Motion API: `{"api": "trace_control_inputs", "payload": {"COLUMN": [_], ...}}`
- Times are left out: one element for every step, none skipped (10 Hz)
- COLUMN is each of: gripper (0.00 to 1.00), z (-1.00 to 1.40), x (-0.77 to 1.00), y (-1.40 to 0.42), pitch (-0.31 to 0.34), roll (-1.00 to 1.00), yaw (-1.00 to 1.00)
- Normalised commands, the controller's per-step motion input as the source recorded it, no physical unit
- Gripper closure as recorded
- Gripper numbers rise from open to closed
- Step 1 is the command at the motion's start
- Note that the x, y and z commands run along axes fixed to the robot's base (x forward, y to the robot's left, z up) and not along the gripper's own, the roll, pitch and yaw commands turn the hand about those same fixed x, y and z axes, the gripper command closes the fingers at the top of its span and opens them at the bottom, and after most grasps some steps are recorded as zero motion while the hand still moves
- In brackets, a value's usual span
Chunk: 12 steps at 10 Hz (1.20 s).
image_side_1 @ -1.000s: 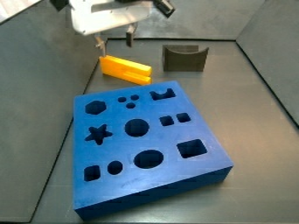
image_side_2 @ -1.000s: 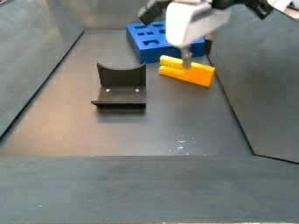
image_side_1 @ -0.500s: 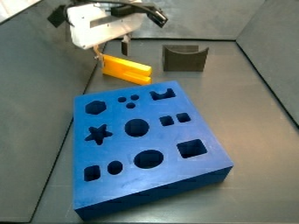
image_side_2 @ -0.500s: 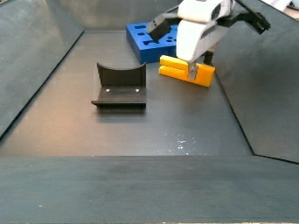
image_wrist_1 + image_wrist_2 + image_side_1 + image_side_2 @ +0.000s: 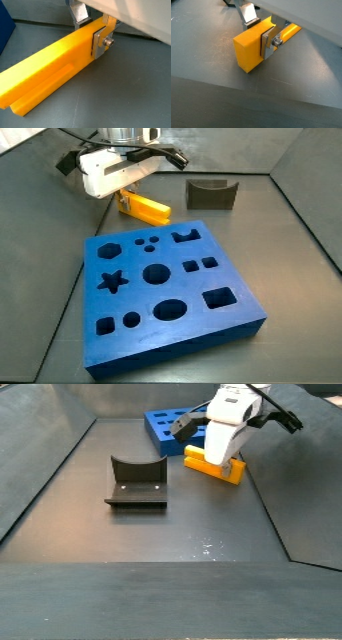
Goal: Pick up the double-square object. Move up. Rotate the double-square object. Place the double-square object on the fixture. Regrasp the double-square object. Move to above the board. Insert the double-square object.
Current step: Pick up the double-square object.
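The double-square object (image 5: pixel 53 65) is a yellow-orange bar lying on edge on the dark floor, seen in both wrist views (image 5: pixel 248 50) and both side views (image 5: pixel 147 207) (image 5: pixel 214 466). My gripper (image 5: pixel 88 37) has come down over one end of it and is shut on it. The near finger's pad lies flat against its side face, and the far finger stands at its other side, partly hidden behind it. The blue board (image 5: pixel 174 343) with its cut-outs lies just in front of the bar. The dark fixture (image 5: pixel 210 194) stands apart from both.
Grey walls enclose the floor on all sides. In a side view the fixture (image 5: pixel 136 482) sits to the left of the bar, with the board (image 5: pixel 171 444) behind the gripper (image 5: pixel 218 454).
The gripper has come down from above the bar until its fingers straddle the bar, and the hand has turned a little. The bar has turned slightly on the floor.
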Motion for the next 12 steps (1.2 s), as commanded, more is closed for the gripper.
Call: {"api": "trace_control_inputs", "payload": {"gripper": [1.0, 1.0, 1.0, 1.0, 1.0, 1.0, 1.0, 1.0, 1.0, 1.0, 1.0, 1.0], "z": [0.0, 0.0, 0.0, 0.0, 0.0, 0.0, 0.0, 0.0, 0.0, 0.0, 0.0, 0.0], "x": [0.0, 0.0, 0.0, 0.0, 0.0, 0.0, 0.0, 0.0, 0.0, 0.0, 0.0, 0.0], "y": [0.0, 0.0, 0.0, 0.0, 0.0, 0.0, 0.0, 0.0, 0.0, 0.0, 0.0, 0.0], "pitch": [0.0, 0.0, 0.0, 0.0, 0.0, 0.0, 0.0, 0.0, 0.0, 0.0, 0.0, 0.0], "roll": [0.0, 0.0, 0.0, 0.0, 0.0, 0.0, 0.0, 0.0, 0.0, 0.0, 0.0, 0.0], "yaw": [0.0, 0.0, 0.0, 0.0, 0.0, 0.0, 0.0, 0.0, 0.0, 0.0, 0.0, 0.0]}}
